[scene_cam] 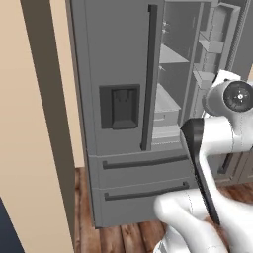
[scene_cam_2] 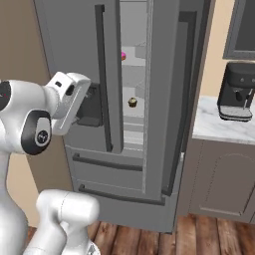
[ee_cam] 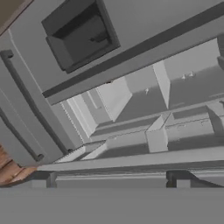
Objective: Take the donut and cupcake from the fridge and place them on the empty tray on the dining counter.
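I had the fridge (scene_cam: 118, 59) dead ahead, its right door (scene_cam_2: 172, 99) swung wide and the left door (scene_cam_2: 74, 60) closed, the dark dispenser (scene_cam: 119, 106) sitting in that left panel. Through the gap in the right base view I could see the donut (scene_cam_2: 123, 55), a speck of pink on an upper shelf, tucked at the left edge of the opening just behind the left door's bar handle (scene_cam_2: 103, 74). The cupcake (scene_cam_2: 132, 102) sat one shelf lower, a little right of the donut, brown with a pale top, standing upright as far as I could tell at that size. Two drawers (scene_cam: 143, 183) ran across the bottom of the fridge, both closed.

The arm (scene_cam: 217, 133) was folded up near me, in front of the fridge, with the hand (scene_cam_2: 69, 99) raised level with the dispenser. My hand camera looked at a roll across the dispenser (ee_cam: 81, 37) and into the open compartment, pale shelves (ee_cam: 131, 92) and door bins (ee_cam: 188, 122) showing. I couldn't tell whether the fingers were spread or closed.

Off to the right, a dark coffee machine (scene_cam_2: 238, 92) stood on a marble counter (scene_cam_2: 219, 127), well apart from the fridge.
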Tool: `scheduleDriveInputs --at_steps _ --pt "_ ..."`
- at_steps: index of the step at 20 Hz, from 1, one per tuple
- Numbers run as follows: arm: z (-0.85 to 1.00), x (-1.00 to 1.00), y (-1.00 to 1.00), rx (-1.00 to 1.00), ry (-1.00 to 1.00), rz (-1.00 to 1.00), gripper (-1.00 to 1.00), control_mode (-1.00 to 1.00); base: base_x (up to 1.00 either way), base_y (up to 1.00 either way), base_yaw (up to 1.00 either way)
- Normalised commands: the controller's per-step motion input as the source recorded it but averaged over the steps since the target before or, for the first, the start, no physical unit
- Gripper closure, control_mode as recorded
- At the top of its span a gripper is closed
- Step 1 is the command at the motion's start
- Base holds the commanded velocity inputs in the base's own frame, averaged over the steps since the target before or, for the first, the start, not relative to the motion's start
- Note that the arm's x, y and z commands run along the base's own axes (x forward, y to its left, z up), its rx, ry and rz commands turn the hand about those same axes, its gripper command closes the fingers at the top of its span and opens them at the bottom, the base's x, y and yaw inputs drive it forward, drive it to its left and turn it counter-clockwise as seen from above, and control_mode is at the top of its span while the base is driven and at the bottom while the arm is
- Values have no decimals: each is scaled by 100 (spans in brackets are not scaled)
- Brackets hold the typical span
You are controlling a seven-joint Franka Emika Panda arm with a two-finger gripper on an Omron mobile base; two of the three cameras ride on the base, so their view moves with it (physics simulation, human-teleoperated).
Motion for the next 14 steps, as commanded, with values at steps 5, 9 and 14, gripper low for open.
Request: scheduleDriveInputs --at_steps 5,9,14 --pt "0 64 -3 -1 3 -7 -100 -100 0 0 0" --pt "-1 77 -25 -2 3 0 -100 -100 0 0 0" --pt "-14 93 -29 -8 4 0 -100 -100 0 0 0"
